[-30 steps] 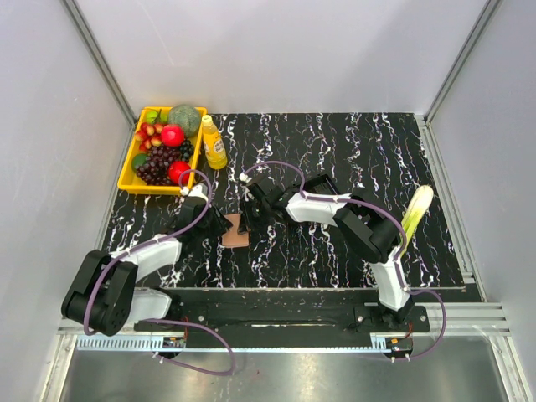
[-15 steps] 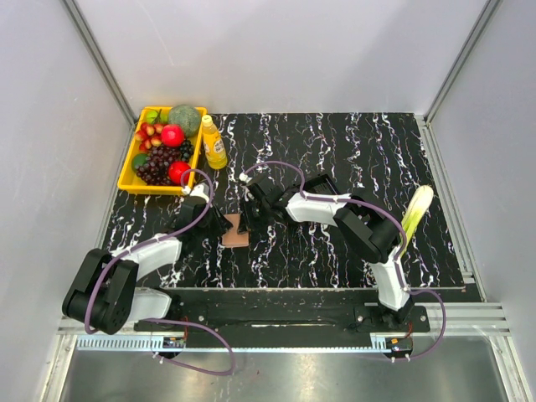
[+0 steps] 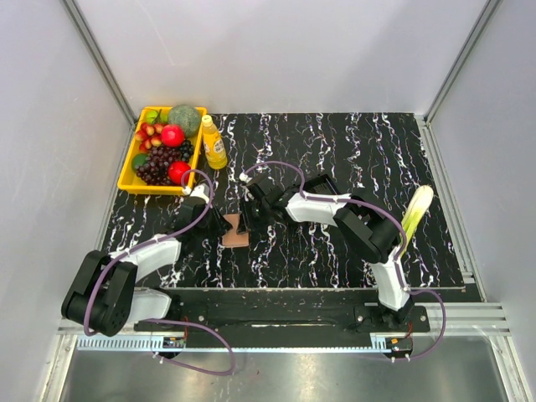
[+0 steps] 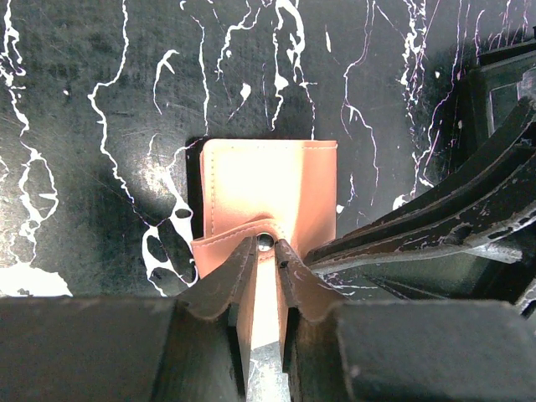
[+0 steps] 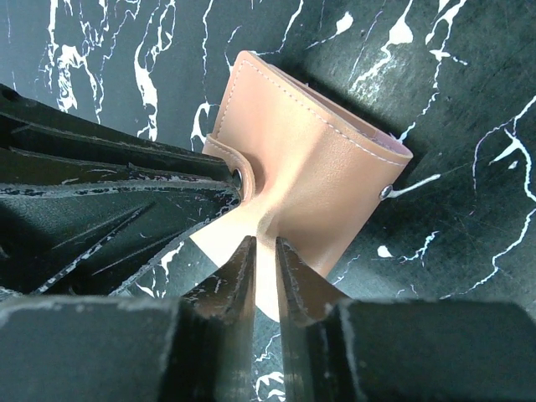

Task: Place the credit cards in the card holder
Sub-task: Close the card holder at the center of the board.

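The tan-brown card holder (image 3: 237, 232) lies on the black marbled table between both grippers. My left gripper (image 3: 219, 224) is shut on its snap tab; in the left wrist view the tab (image 4: 251, 241) sits pinched between the jaws (image 4: 266, 251), with the wallet body (image 4: 268, 188) beyond. My right gripper (image 3: 249, 219) is shut on the wallet's opposite flap; the right wrist view shows the jaws (image 5: 265, 251) closed on the leather (image 5: 318, 167), which is pulled up and partly spread. No credit cards show in any view.
A yellow tray (image 3: 126, 177) of fruit stands at the back left with a yellow bottle (image 3: 213, 142) beside it. A pale yellow-green long vegetable (image 3: 417, 209) lies at the right. The left gripper's fingers (image 5: 109, 176) crowd the right wrist view.
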You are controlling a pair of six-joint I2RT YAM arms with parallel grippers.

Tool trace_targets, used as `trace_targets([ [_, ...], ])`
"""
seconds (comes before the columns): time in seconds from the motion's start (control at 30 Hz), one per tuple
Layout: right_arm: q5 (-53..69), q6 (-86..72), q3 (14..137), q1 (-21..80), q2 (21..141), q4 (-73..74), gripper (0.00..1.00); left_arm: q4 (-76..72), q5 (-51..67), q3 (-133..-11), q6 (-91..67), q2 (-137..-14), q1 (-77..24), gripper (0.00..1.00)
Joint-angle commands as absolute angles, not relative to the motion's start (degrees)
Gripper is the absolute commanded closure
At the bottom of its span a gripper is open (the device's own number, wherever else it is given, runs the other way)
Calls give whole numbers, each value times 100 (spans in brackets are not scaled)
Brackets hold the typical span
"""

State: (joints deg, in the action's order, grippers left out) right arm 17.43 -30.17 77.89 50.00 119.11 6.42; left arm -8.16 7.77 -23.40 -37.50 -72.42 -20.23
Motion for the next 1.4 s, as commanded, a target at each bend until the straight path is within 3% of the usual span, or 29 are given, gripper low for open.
trace_targets([
  [0.0,1239,-3023,7717,5036,11962,668,77,-439,1213,-2294,-3691,-7356,-2083,82],
  [0.27,1854,-3769,7471,4755,11865,53,71,-509,1134,-2233,-3735,-7260,-2083,83],
  [0.67,2232,-4421,7558,4614,12181,-650,73,-659,1169,-2171,-3814,-7321,-2083,83],
  [0.8,2434,-4456,7419,4614,12217,-852,76,-983,1160,-1978,-3946,-7277,-2083,91],
  [1.33,2663,-4280,7234,4755,12085,-975,82,-1028,1063,-1960,-3955,-7234,-2083,91],
  [1.37,2663,-4237,7242,4746,12094,-967,87,-1028,1055,-1960,-3955,-7225,-2083,91],
])
